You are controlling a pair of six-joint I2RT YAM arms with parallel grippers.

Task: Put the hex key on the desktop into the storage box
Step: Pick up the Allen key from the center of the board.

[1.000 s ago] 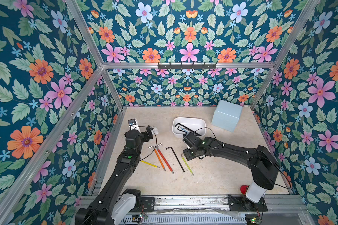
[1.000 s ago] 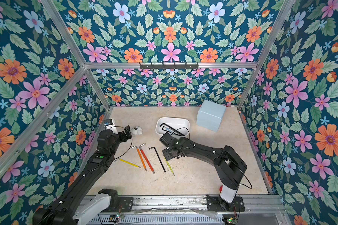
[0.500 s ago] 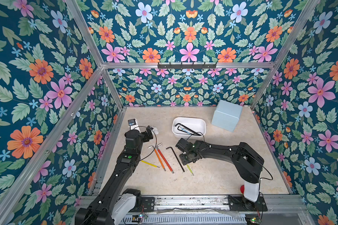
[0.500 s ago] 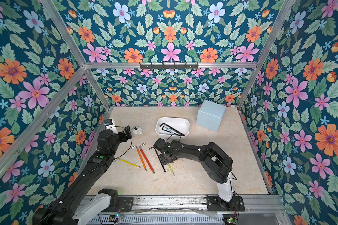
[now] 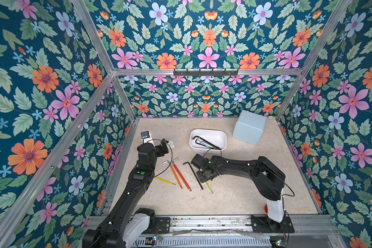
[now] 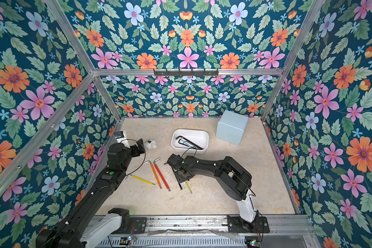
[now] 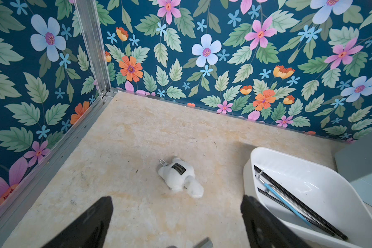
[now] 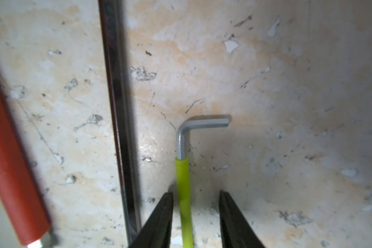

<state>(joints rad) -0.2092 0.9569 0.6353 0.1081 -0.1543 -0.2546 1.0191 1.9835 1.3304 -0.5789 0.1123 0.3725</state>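
A lime-green hex key (image 8: 182,182) lies flat on the beige desktop (image 5: 234,193). My right gripper (image 8: 194,193) is down at the desktop and straddles the key's sleeve. Its jaws are open; one finger is almost against the sleeve and a gap shows at the other. In both top views the arm's wrist hides most of this key, and only its tail (image 5: 209,187) (image 6: 188,186) shows. The white storage box (image 5: 224,139) stands behind it. My left gripper (image 7: 176,198) hangs open with nothing in it at the left, near the box (image 7: 288,154).
A black hex key (image 5: 193,174) (image 8: 118,107) lies just beside the right fingers, then red (image 5: 182,175), orange (image 5: 174,174) and yellow (image 5: 164,181) ones. The box holds black keys and a blue one (image 7: 284,199). A white plush toy (image 7: 178,178) and a pale blue cube (image 5: 248,128) stand on the desktop.
My right gripper has come from beside the storage box toward the front and down over the lime-green hex key, and its jaws have narrowed. The left arm has not moved.
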